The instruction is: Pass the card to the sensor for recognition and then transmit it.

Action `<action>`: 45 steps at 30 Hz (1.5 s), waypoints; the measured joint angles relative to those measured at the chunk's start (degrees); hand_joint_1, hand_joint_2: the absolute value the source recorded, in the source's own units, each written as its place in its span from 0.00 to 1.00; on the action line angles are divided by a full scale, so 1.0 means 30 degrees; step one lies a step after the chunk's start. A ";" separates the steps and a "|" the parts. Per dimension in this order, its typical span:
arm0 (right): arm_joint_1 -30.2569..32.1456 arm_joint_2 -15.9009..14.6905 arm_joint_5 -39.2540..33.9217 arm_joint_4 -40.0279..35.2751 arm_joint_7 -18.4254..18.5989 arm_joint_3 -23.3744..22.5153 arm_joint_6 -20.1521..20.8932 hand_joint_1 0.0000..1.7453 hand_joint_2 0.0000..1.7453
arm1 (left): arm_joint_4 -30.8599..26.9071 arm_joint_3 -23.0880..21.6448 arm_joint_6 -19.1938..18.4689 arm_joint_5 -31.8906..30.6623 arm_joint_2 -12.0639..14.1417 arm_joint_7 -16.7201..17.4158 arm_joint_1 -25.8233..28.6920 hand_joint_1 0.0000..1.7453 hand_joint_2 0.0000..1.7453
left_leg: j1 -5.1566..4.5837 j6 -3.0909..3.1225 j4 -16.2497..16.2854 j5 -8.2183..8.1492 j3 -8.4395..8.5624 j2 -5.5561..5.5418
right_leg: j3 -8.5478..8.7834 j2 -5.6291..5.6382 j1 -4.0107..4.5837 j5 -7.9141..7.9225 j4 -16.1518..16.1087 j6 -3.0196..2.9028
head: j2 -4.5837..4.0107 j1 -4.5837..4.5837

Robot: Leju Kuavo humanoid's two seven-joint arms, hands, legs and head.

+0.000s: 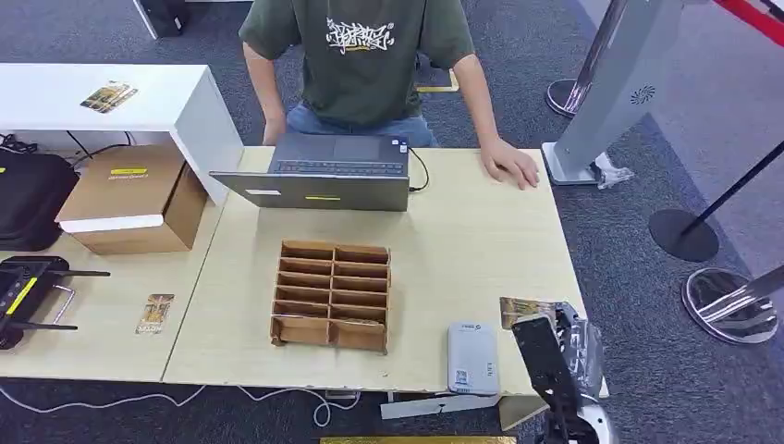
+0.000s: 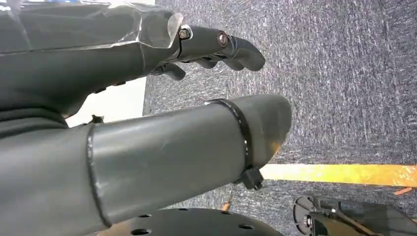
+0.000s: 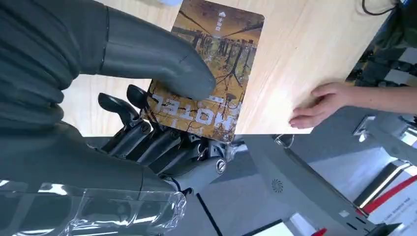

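I count three cards: one [image 3: 211, 69] pinched in my right hand [image 3: 162, 113], one [image 1: 155, 314] on the left table, one [image 1: 107, 96] on the white desk. One card reader [image 1: 472, 357], one laptop [image 1: 319, 174], one divided wooden organizer [image 1: 333, 296], one cardboard box [image 1: 129, 199], one person [image 1: 361, 55].

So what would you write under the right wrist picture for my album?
The robot's right hand pinches a brown hotel card above the pale wooden table, where a person's hand rests on the edge.

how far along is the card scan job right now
Done: the right hand grips the brown hotel card, thumb on top. In hand: it hangs at the light wooden table edge, beside the white-grey box sensor. Left: presenting it to the sensor and passing it on.
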 joint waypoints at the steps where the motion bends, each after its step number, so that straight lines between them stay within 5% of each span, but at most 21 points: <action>1: 0.0029 0.0000 0.0044 -0.0065 -0.0146 0.0000 -0.0029 1.00 1.00 | 0.0000 0.0000 -0.0015 0.0000 0.0000 0.0000 0.0000 0.00 0.00 | -0.0001 0.0000 0.0000 0.0000 0.0001 0.0001 | 0.0000 0.0000 -0.0001 0.0000 0.0000 0.0000 | 0.0000 0.0000; 4: 0.0084 0.0000 0.1375 -0.0196 -0.0734 0.0015 -0.0746 1.00 1.00 | 0.0000 0.0000 -0.0058 -0.0015 0.0000 -0.0015 -0.0001 0.00 0.00 | -0.0001 0.0001 0.0000 0.0000 0.0000 0.0001 | 0.0001 -0.0003 -0.0001 0.0001 0.0000 0.0000 | 0.0000 0.0001; 15: -0.0190 -0.0007 1.5454 -0.0575 -0.0752 0.0219 -0.6843 1.00 1.00 | 0.0000 -0.0066 -0.0643 -0.0692 0.0029 -0.0182 -0.0049 0.00 0.00 | 0.0001 0.0000 0.0000 0.0000 0.0008 0.0002 | -0.0001 0.0003 0.0001 0.0000 0.0000 0.0000 | 0.0000 -0.0007; 19: -0.0609 -0.0022 1.5511 -0.0582 -0.3888 -0.1126 -0.7948 1.00 1.00 | 0.0000 -0.0080 -0.1668 -0.0736 0.0284 -0.0233 -0.0065 0.00 0.00 | 0.0000 0.0001 0.0001 0.0001 0.0004 -0.0001 | 0.0006 -0.0002 0.0000 0.0002 0.0000 0.0001 | 0.0000 0.0007; 24: -0.1363 0.1597 1.5511 -0.1341 -1.1421 -0.4396 -0.8014 1.00 1.00 | 0.0000 -0.0080 -0.1690 -0.0561 0.0510 -0.0233 -0.0083 0.00 0.00 | -0.0002 0.0001 0.0002 0.0002 0.0009 -0.0001 | 0.0004 -0.0005 -0.0003 0.0003 0.0000 0.0001 | 0.0000 -0.0007; 27: -0.1732 0.2461 1.5511 -0.1973 -1.2967 -0.6161 -0.8014 1.00 1.00 | 0.0000 -0.0080 -0.1640 -0.0466 0.0525 -0.0262 -0.0079 0.00 0.00 | -0.0001 0.0000 0.0001 0.0002 0.0006 -0.0002 | 0.0006 -0.0006 -0.0002 0.0002 0.0001 0.0000 | 0.0000 0.0007; 36: -0.1810 0.2987 1.5511 -0.3089 -1.3689 -0.7905 -0.8014 1.00 1.00 | 0.0000 -0.0073 -0.1479 -0.0168 0.0532 -0.0437 -0.0073 0.00 0.00 | -0.0005 0.0013 0.0001 -0.0008 -0.0005 -0.0002 | 0.0006 -0.0005 -0.0005 0.0000 -0.0003 0.0003 | 0.0000 0.0007; 45: -0.1870 0.3002 1.5511 -0.2870 -1.1990 -0.7708 -0.8014 1.00 1.00 | 0.0000 -0.0073 -0.1355 -0.0153 0.0510 -0.0488 -0.0077 0.00 0.00 | -0.0002 0.0012 -0.0001 -0.0006 -0.0009 -0.0004 | 0.0013 -0.0009 -0.0002 0.0001 0.0000 0.0003 | 0.0000 0.0000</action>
